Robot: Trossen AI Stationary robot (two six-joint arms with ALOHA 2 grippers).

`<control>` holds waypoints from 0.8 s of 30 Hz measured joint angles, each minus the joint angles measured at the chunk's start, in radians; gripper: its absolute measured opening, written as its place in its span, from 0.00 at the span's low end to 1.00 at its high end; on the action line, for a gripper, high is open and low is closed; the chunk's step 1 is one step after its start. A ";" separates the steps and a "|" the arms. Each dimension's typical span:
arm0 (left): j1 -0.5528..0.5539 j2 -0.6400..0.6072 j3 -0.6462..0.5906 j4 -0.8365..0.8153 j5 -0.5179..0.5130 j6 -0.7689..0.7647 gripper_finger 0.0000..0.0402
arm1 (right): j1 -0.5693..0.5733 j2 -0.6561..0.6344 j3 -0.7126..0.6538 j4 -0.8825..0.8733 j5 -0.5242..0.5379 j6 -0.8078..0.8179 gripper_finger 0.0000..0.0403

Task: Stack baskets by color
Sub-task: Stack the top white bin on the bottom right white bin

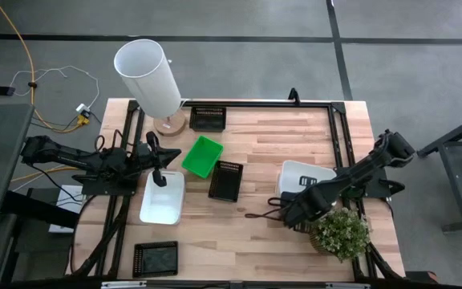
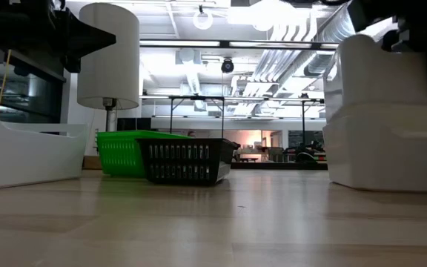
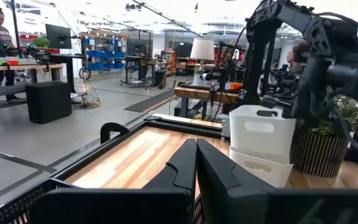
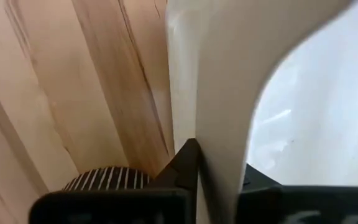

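Seven shallow plastic baskets sit on the pale wooden table [image 1: 271,152], and we see its widest bare stretch between the middle cluster and the right side. A black slatted basket [image 1: 208,119] lies at the far edge, beside the tall white cylinder [image 1: 148,76]; another black slatted one [image 1: 156,258] lies close to the near edge. Mid-table, the bright green rectangular basket [image 1: 203,156] sits just beside a third black slatted basket [image 1: 226,179].

On the right, two white baskets [image 3: 261,142] are nested, near the potted green plant [image 1: 342,232] at the table's near right corner. We see the right gripper [image 4: 219,171] with its fingers pinched on the thin wall of the upper white basket [image 4: 222,93], one finger on each side.

On the left, the left gripper [image 1: 158,177] hangs over the far end of the single white rectangular basket [image 1: 163,199], its fingers pressed together, holding nothing.
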State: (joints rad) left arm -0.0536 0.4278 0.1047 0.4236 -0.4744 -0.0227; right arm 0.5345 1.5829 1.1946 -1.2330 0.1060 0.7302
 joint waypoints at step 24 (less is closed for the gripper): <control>0.000 0.000 0.000 0.000 0.000 0.000 0.00 | 0.005 0.084 0.001 0.004 -0.042 0.010 0.00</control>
State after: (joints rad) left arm -0.0536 0.4279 0.1047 0.4236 -0.4742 -0.0227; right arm 0.5396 1.6672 1.1954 -1.2286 0.0642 0.7402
